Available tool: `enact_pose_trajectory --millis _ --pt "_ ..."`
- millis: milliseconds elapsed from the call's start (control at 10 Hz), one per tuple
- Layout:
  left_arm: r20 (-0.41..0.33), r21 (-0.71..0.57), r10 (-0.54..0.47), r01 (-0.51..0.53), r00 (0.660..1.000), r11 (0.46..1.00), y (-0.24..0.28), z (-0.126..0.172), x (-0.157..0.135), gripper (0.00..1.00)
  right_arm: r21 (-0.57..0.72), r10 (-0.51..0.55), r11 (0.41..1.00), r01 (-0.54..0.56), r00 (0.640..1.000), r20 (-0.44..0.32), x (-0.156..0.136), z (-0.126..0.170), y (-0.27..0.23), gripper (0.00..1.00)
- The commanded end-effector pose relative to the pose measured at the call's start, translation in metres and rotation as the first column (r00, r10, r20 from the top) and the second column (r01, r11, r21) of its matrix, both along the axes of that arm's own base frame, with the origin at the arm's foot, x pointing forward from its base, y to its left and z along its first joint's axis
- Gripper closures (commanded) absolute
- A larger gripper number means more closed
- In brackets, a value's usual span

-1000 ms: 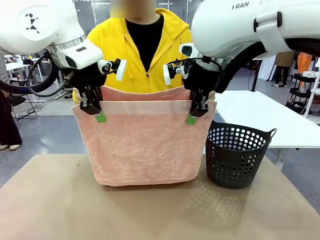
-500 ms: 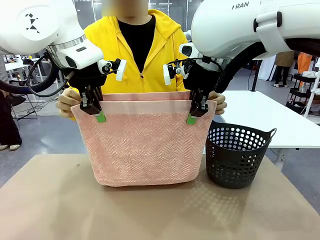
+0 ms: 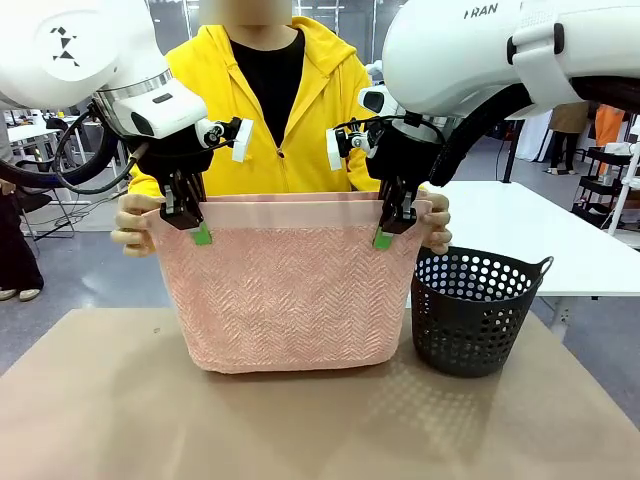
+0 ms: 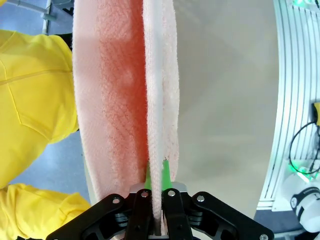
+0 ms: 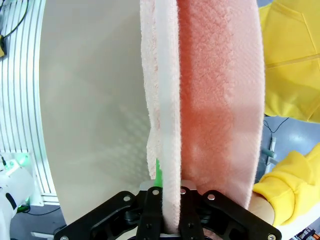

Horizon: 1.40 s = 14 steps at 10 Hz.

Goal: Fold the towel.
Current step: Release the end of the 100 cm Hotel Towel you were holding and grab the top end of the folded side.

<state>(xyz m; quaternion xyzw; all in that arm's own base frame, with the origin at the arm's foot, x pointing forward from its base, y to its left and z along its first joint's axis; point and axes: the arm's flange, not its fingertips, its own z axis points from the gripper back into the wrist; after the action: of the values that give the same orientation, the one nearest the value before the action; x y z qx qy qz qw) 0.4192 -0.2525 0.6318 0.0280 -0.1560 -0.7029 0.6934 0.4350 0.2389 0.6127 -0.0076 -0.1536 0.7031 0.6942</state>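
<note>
The salmon-pink towel hangs folded in half above the brown table, its fold resting near the tabletop. My left gripper is shut on the near layer's top left corner, and my right gripper is shut on the top right corner. The person's hands hold the far layer's corners level with mine, just behind them. The left wrist view has the hem of the towel pinched between my green pads. In the right wrist view the towel runs up from my shut fingers.
A dark grey perforated basket stands on the table to the right of the towel, close to its edge. The brown tabletop spreads out in front. A white table stands behind at right.
The person has lowered the far layer of the towel until its top edge meets the edge I hold. Their hands came down beside my grippers. Neither arm has moved.
</note>
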Motion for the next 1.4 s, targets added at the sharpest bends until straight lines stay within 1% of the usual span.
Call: enact_pose_trajectory --millis 0,400,500,600,700,800,900,1000,1100,1200,1300 --pt "0.005 0.002 0.001 -0.001 1.0 1.0 0.001 0.002 0.001 1.0 -0.003 0.002 1.0 -0.002 1.0 0.002 0.0 0.0 -0.001 1.0" --pt "0.005 0.002 0.001 -0.001 1.0 1.0 0.001 0.002 0.001 1.0 -0.003 0.002 1.0 -0.002 1.0 0.002 0.0 0.0 -0.001 1.0" --pt "0.005 0.002 0.001 -0.001 1.0 1.0 0.001 0.002 0.001 1.0 -0.001 0.0 1.0 0.0 1.0 -0.001 0.0 0.0 0.0 0.98" --pt "0.005 0.002 0.001 -0.001 1.0 1.0 0.001 0.002 0.001 1.0 0.007 -0.004 1.0 0.004 1.0 -0.002 0.001 0.001 0.0 0.98" --pt "0.0 0.0 -0.001 0.001 1.0 1.0 -0.001 0.0 0.0 0.97 0.004 -0.006 1.0 0.006 1.0 -0.002 0.002 0.001 -0.001 0.98" --pt "0.005 0.007 0.017 -0.017 1.0 1.0 0.001 0.002 0.0 0.61 0.008 -0.008 1.0 0.008 1.0 0.007 0.002 0.001 -0.002 0.76" --pt "0.007 -0.003 0.021 -0.021 1.0 1.0 0.002 0.004 0.0 0.61 0.003 -0.009 1.0 0.009 1.0 0.012 0.003 0.002 -0.003 0.71" --pt "0.008 -0.01 0.029 -0.029 1.0 1.0 0.003 0.006 0.0 0.23 -0.002 -0.013 1.0 0.014 1.0 0.015 0.003 0.002 -0.003 0.49" --pt "0.013 -0.013 0.037 -0.037 0.999 0.999 0.004 0.008 -0.001 0.55 0.002 -0.016 1.0 0.016 1.0 0.016 0.003 0.003 -0.004 0.43" --pt "0.021 -0.015 0.045 -0.044 0.999 0.999 0.003 0.011 -0.003 0.0 0.002 -0.018 1.0 0.018 1.0 0.022 0.002 0.005 -0.005 0.22" --pt "0.039 -0.013 0.058 -0.058 0.998 0.998 0.003 0.016 -0.006 0.17 0.007 -0.023 1.0 0.023 0.999 0.036 0.0 0.008 -0.006 0.16"
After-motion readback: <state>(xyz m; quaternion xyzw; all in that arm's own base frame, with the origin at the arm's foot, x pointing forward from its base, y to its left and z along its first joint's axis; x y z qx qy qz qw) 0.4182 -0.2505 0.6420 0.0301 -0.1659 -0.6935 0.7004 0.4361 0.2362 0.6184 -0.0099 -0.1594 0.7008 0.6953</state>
